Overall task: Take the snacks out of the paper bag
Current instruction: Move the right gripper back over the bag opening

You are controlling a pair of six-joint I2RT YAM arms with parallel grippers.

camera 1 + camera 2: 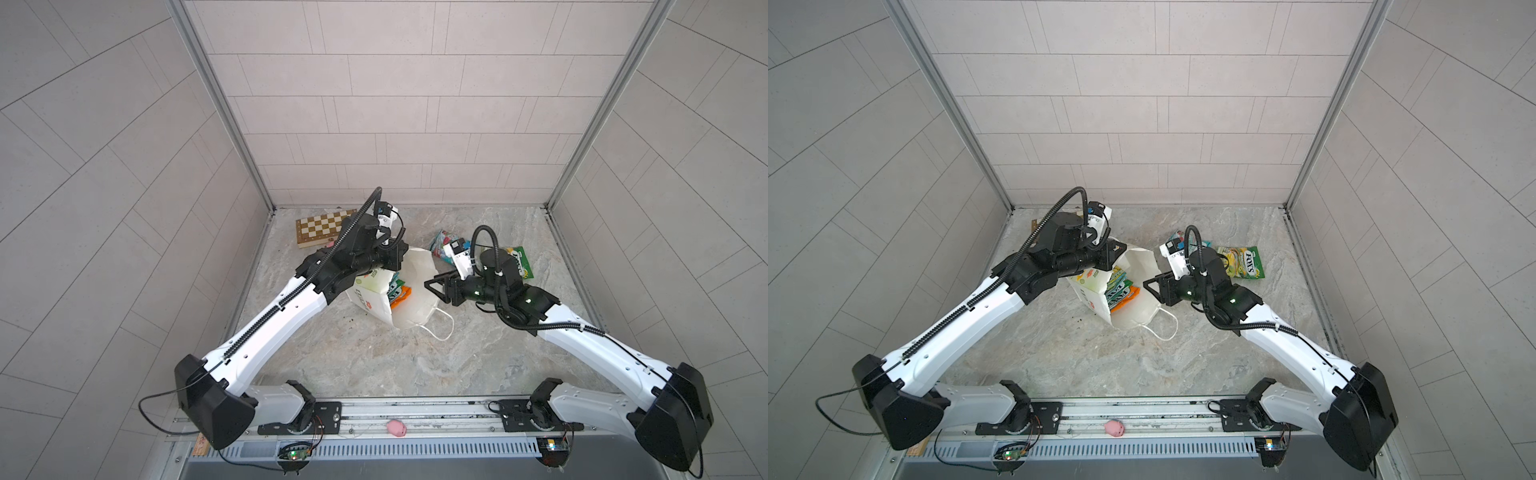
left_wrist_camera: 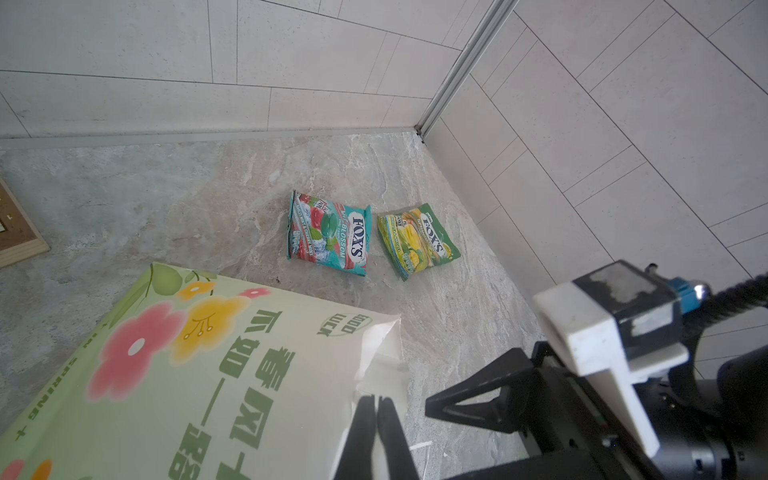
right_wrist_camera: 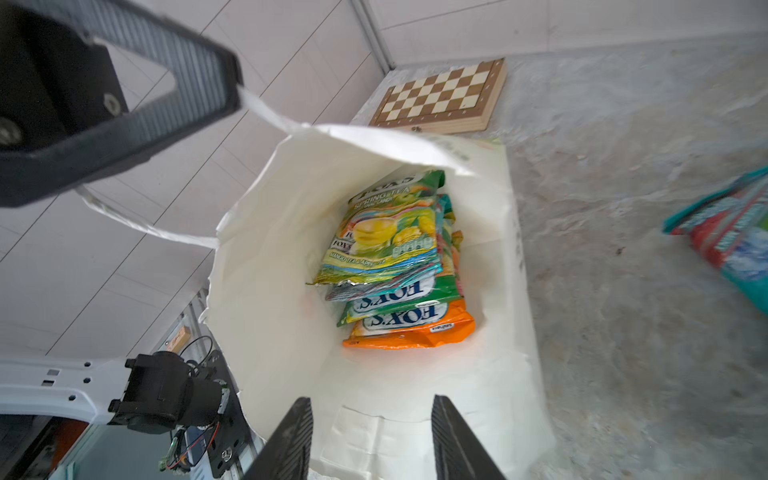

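The white paper bag (image 1: 415, 307) (image 1: 1138, 311) lies on its side, its mouth facing the right arm. My left gripper (image 2: 377, 401) (image 1: 397, 255) is shut on the bag's upper rim and holds the mouth up. Several snacks are stacked inside: a yellow-green packet (image 3: 390, 232) on top and an orange one (image 3: 415, 328) at the bottom. My right gripper (image 3: 372, 401) (image 1: 430, 284) stands open and empty at the bag's mouth, apart from the stack. A teal-and-red packet (image 2: 328, 235) and a yellow-green packet (image 2: 417, 241) lie on the table behind the right arm.
A chessboard (image 1: 320, 232) (image 3: 444, 97) lies in the back left corner behind the bag. The bag's cord handle (image 1: 436, 330) trails toward the front. A pink toy pig (image 1: 396, 428) sits on the front rail. Tiled walls enclose three sides.
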